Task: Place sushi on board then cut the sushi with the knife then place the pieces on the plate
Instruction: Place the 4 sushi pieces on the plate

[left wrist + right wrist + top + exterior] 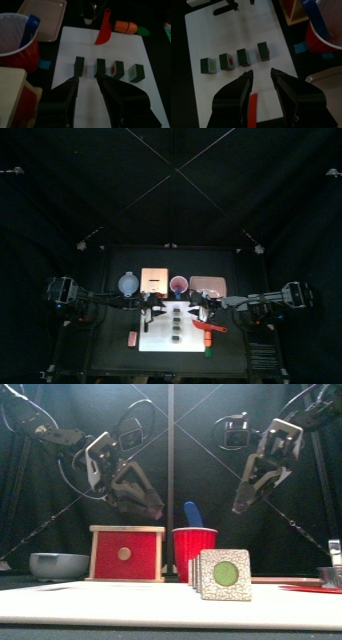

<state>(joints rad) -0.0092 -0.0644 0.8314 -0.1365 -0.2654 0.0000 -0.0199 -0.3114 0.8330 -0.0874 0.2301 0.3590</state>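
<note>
Four dark green sushi pieces [100, 66] stand in a row on the white cutting board [133, 50], each a little apart from the next. The red knife [103, 30] lies loose on the board, beyond the row. The left gripper [88, 79] and the right gripper [261, 71] hover over the board, jaws parted, gripping nothing. Behind the board stand the red cup [194, 549] holding the blue knife [194, 512], the wooden box [127, 554], the blue-grey bowl [56, 565] and the pink tray [207, 285].
</note>
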